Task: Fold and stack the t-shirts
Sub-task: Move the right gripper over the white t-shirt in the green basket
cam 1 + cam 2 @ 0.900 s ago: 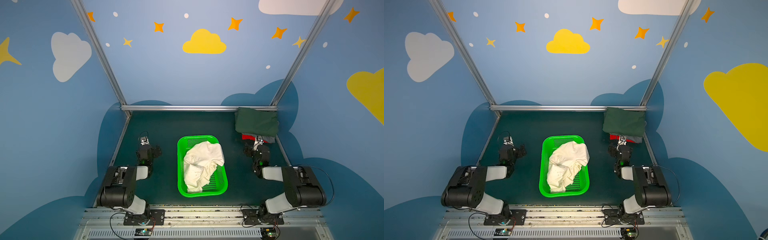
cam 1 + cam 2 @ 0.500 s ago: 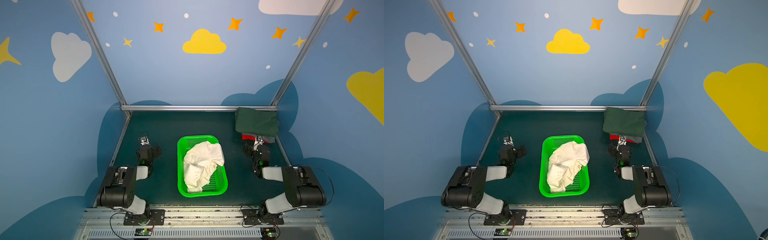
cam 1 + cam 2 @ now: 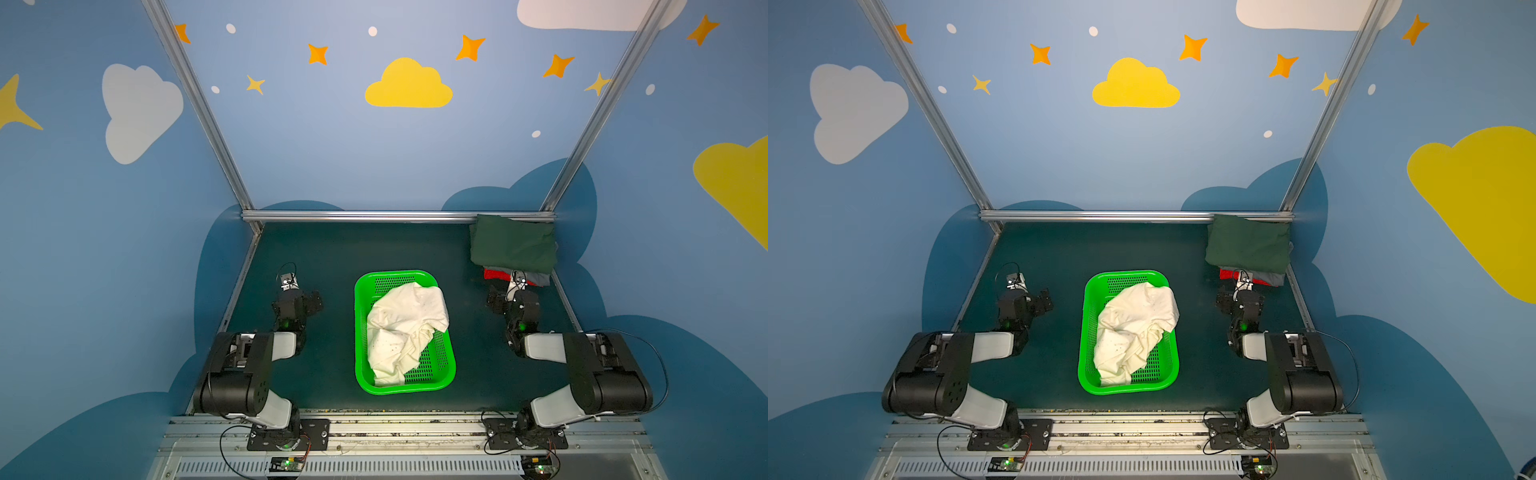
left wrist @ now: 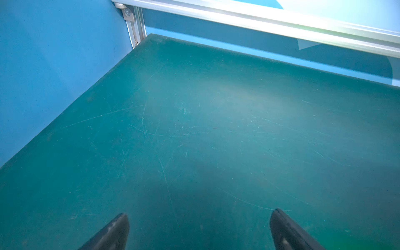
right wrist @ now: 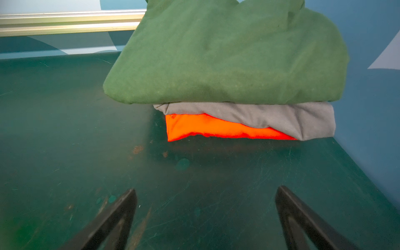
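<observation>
Left claw (image 4: pixel 199 214) spread wide, empty, over the counter (image 4: pixel 194 119); right claw (image 5: pixel 206 189) likewise wide and empty, facing the folded stack near it in the far right corner: dark green tee (image 5: pixel 227 54) on grey tee (image 5: pixel 270 116) on red tee (image 5: pixel 205 127). Between the arms, the cream-white tee (image 3: pixel 405 328) lies crumpled in the green perforated basket (image 3: pixel 360 316). Judgement: light, limp cotton, will sag and drag; best pinched at a raised ridge of the bunch, then re-gripped at shoulders or hem on the counter.
</observation>
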{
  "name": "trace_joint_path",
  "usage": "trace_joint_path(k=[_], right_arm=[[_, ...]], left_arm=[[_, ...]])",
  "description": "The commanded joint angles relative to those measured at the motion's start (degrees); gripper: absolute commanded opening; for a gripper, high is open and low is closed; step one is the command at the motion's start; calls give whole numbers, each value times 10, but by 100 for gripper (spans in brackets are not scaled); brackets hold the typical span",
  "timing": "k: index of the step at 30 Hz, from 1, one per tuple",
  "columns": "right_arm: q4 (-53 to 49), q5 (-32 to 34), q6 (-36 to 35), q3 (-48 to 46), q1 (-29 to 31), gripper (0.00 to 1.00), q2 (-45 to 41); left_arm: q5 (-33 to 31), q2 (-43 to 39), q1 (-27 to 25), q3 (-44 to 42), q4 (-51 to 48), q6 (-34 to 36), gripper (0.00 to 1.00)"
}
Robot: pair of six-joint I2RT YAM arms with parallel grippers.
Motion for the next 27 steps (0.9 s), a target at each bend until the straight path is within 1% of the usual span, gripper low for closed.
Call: trace_joint_path(k=[1, 3, 5, 6, 7, 8, 9, 11, 12, 13, 14, 15, 16, 20, 21, 24, 25, 27], right_arm=[[9, 3, 0, -3, 1, 98, 6], [9, 3, 0, -3, 1, 98, 6], [11, 3, 0, -4, 2, 98, 5], [11, 2, -2, -5, 2, 98, 3], [11, 0, -9, -5, 6, 98, -1], [0, -5, -18, -4, 10, 98, -10], [-32, -12, -25, 1, 12, 98, -30], [-49, 9, -21, 5, 15, 98, -55], [-73, 10, -25, 13, 18, 98, -74], [-141, 19, -25, 31, 22, 98, -101], [-193, 46, -6, 50, 22, 98, -122], [-266, 92, 48, 77, 21, 98, -147], [-332, 105, 103, 101, 15, 98, -169], [-562, 83, 193, 198, 18, 98, -226], [-608, 61, 212, 214, 19, 98, -237], [-684, -22, 218, 246, 39, 98, -262], [-703, -22, 217, 251, 57, 98, -267], [-740, 0, 210, 265, 106, 98, -269]], left_arm=[[-3, -1, 3, 9, 7, -4, 100], [-3, -3, 2, 8, 10, -4, 100], [11, -27, -2, -8, 26, 21, 100], [-23, -61, -17, -12, 1, 26, 100], [-68, -96, -34, -4, -56, 12, 100], [-82, -121, -41, 2, -90, -1, 100], [-86, -143, -48, -2, -100, -6, 100], [-108, -172, -64, -15, -96, -4, 100], [-125, -184, -71, -9, -115, -11, 100], [-142, -195, -75, 4, -147, -25, 100], [-155, -206, -82, 19, -188, -44, 100], [-179, -218, -96, 35, -238, -73, 100], [-202, -229, -116, 48, -270, -88, 100], [-249, -248, -183, 102, -379, -137, 100], [-253, -249, -195, 117, -405, -148, 100], [-216, -243, -202, 160, -474, -179, 100], [-202, -238, -205, 173, -496, -187, 100], [-183, -227, -205, 192, -534, -200, 100]])
